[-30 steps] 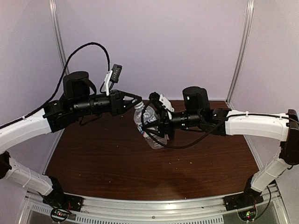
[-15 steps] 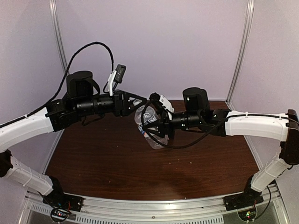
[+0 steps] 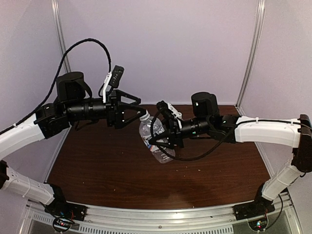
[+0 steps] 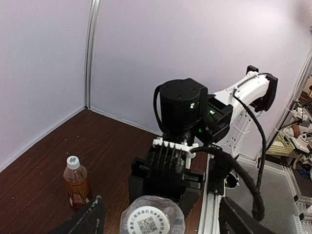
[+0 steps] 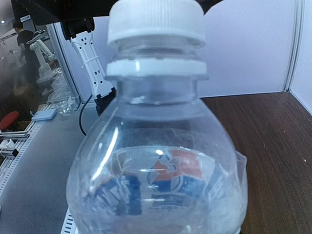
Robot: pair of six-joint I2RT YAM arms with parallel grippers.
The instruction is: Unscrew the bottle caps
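Up off the table (image 3: 112,168), between the two arms, the clear bottle (image 3: 152,132) hangs tilted, its cap (image 3: 145,116) pointing up and towards the left arm. The right gripper (image 3: 168,140) is clamped on the bottle's body near the label. From that wrist camera the bottle's clear shoulder and label fill most of the view, below the cap and neck ring, and no fingers show. Your left gripper (image 3: 135,111) stands wide apart right at the cap. In its own camera the cap's printed top sits low and central, with the fingers (image 4: 90,218) well out to either side. You cannot tell from these views whether the cap is already between the tips or just ahead of them.

The step in hand looks to be taking hold of the cap to turn it. Line the wrist up with the bottle's long axis first, so the twist goes round the neck and does not lever it sideways. Ease forward until the pads cover the ribbed skirt of the cap and stop short of the neck ring below it, then close squarely.

The thin plastic body will likely give under the right grip, so expect the bottle to slip round if the cap is tight. Hold the neck uppermost as well, since a tilted bottle may spill once the thread lets go.

Over on the table, well apart from this work, the amber bottle (image 4: 76,184) stands upright with the second cap (image 4: 72,162) on, waiting its turn
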